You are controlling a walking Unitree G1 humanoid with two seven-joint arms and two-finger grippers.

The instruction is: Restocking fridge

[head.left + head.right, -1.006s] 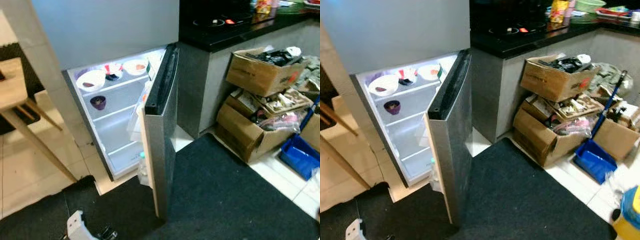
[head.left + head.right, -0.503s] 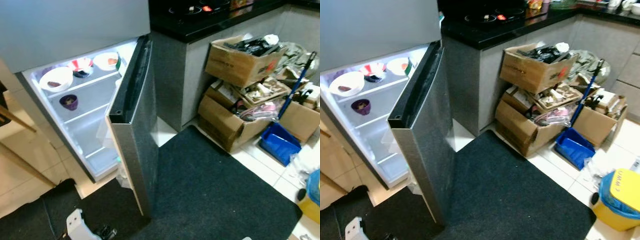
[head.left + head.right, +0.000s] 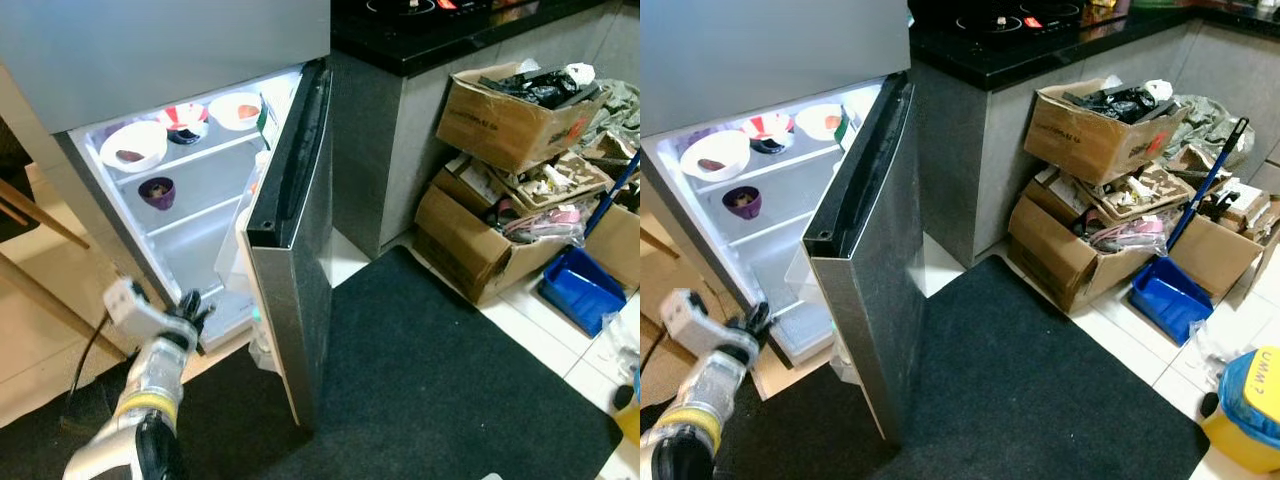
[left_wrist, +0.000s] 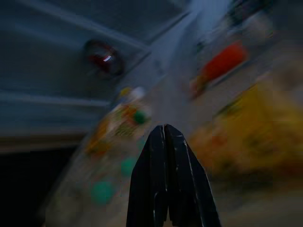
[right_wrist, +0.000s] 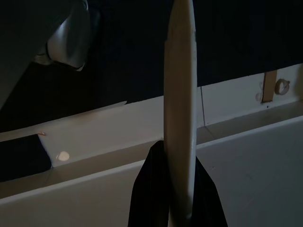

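Left pincer [image 3: 196, 303] risen to fridge [image 3: 190, 215] edge, closed, right pincer [image 5: 165, 189] gripping plate [image 5: 179, 94].

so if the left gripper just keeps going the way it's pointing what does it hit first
Most likely the packaged goods in the racks of the fridge door. The left gripper, fingers shut, points into the open fridge, and its blurred wrist view shows colourful packets straight ahead. Depth is unclear.

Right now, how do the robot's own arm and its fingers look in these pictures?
The left arm is silver metal with a yellow band, a black joint below and a white boxy camera block at the wrist. A black cable hangs beside it. The left gripper has long black tapered fingers; the right gripper is black too.
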